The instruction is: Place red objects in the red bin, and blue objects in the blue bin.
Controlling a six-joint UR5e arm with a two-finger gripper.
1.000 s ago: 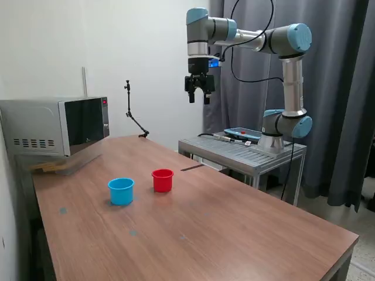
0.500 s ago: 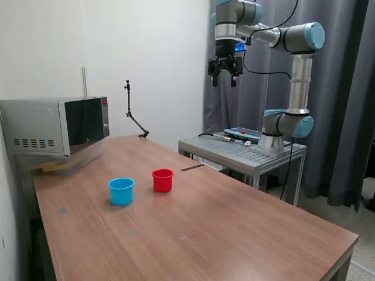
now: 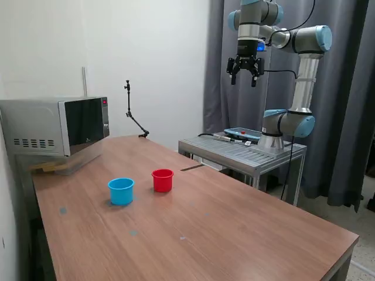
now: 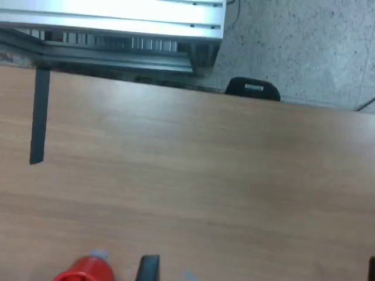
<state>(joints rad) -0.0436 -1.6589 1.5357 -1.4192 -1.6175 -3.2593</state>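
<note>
Fingers [image 3: 233,76] of the two-finger gripper [image 3: 244,76] hang spread apart with nothing between them, high above the far edge of the long brown wood-grain table [image 3: 234,234], in front of the grey curtain [image 3: 345,117]. The grey-and-blue jointed robot arm [image 3: 304,76] rises from a metal stand [image 3: 243,153] beside the table.

Small round red plastic cup [image 3: 162,180] stands upright on the table, just beside the small round light-blue plastic cup [image 3: 121,191], which sits toward the exterior view's left. The two are apart, not touching. Both are well away from the gripper.

Cubes of either colour are not discernible on the tabletop in the exterior view; whether any lie inside the cups cannot be told from this angle.

Wrist view shows bare table surface, a dark strip [image 4: 40,114] lying on it, the rim of the red cup at the picture's edge, and speckled floor [image 4: 304,47] beyond.

Silver microwave oven [image 3: 55,124] sits at the table's far corner.
</note>
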